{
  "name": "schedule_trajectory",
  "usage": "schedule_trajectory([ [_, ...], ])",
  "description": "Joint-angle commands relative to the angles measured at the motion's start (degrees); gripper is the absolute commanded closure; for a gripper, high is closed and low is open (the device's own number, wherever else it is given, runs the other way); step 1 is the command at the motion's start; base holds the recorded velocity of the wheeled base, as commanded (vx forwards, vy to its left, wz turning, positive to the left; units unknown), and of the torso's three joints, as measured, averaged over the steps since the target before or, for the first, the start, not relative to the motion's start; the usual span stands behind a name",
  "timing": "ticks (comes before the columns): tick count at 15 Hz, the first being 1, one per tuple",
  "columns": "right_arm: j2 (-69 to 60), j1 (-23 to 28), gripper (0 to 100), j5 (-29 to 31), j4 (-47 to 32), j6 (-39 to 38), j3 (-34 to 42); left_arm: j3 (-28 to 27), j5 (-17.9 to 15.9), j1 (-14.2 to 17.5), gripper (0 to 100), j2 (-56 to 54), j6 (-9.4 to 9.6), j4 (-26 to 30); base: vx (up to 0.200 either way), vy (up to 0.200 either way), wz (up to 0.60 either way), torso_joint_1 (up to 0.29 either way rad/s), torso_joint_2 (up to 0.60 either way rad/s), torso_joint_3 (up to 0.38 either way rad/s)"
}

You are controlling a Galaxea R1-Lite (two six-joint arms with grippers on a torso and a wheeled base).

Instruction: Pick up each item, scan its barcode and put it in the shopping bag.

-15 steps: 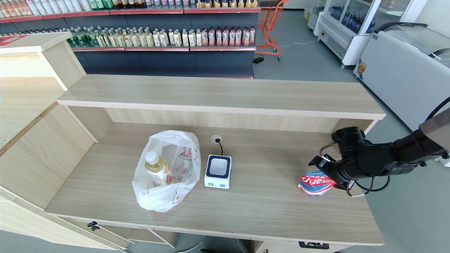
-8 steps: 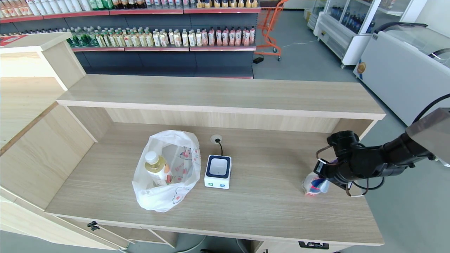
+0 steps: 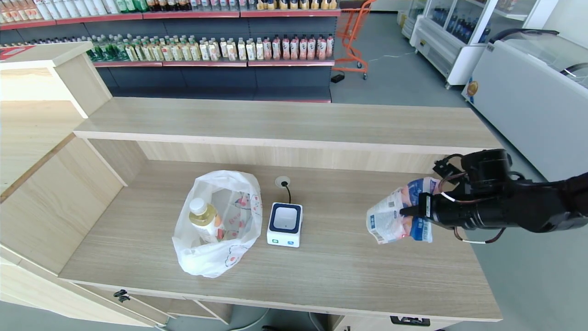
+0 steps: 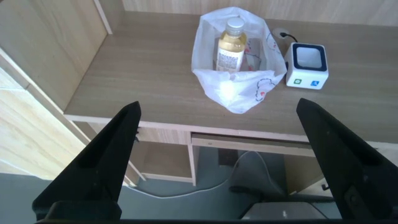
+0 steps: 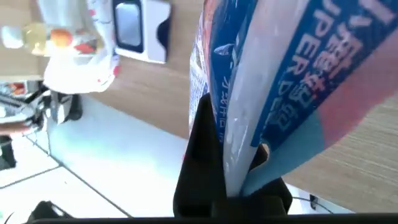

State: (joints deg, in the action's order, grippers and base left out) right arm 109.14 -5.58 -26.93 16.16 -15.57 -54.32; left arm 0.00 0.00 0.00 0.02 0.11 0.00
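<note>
the left claw (image 4: 219, 107) hangs off the near edge of the counter (image 3: 340, 262), fingers spread wide with nothing between them. on the left part of the counter sits the white shopping bag (image 3: 216, 263), mouth open, with one bottle (image 3: 203, 219) standing inside, so at least one item looks already packed. just right of the bag, close but seemingly not touching, is the small white scanner (image 3: 285, 224), its dark window facing up. well to the right of that, a snack packet (image 3: 395, 214) is held in the air above the counter, its pale printed back, where a barcode seems to sit, turned toward the scanner side. the right claw (image 3: 413, 211) is pinching the packet by one edge, fingers pressed onto it. i judge this packet is picked up but not yet scanned: it has to go over the scanner window, then into the bag
</note>
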Motion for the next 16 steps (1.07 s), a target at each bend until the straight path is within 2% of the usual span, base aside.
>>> schedule_trajectory([
  [1,-12.37,1.45,100,-15.7,0.1,8.89,5.54,0.0,0.0,0.0,0,-0.02,-0.02,0.0,0.0,0.0,0.0,0.0,0.0,0.0],
  [3,-15.98,1.8,100,-31.87,0.01,12.84,7.21,0.0,0.0,0.0,0,-0.02,-0.02,0.0,0.0,0.0,0.0,0.0,0.0,0.0],
  [4,-17.12,1.19,100,-36.18,0.01,12.93,7.83,0.0,0.0,0.0,0,-0.02,0.07,0.0,0.0,0.0,0.0,0.0,0.0,0.0],
  [6,-18.09,-2.77,100,-38.55,-0.34,11.96,7.92,0.0,0.0,0.0,0,-0.02,-0.02,0.0,0.0,0.0,0.0,0.0,0.0,0.0],
  [10,-21.52,-9.27,100,-40.83,0.1,-0.25,7.39,0.0,0.0,-0.09,0,-0.02,-0.02,0.0,0.0,0.0,0.0,0.0,0.0,0.0],
  [12,-21.87,-10.85,100,-40.83,0.01,-2.27,6.6,0.0,0.0,0.0,0,-0.02,-0.02,0.0,0.0,0.0,0.0,0.0,0.0,0.0],
  [15,-21.78,-12.17,100,-41.1,0.1,-12.38,2.91,0.0,0.0,0.0,0,-0.02,-0.02,0.0,0.0,0.0,0.0,0.0,0.0,0.0],
  [16,-21.69,-12.35,100,-41.1,0.1,-13.0,2.47,0.0,0.0,0.0,0,-0.02,-0.02,0.0,0.0,0.0,0.0,0.0,0.0,0.0],
])
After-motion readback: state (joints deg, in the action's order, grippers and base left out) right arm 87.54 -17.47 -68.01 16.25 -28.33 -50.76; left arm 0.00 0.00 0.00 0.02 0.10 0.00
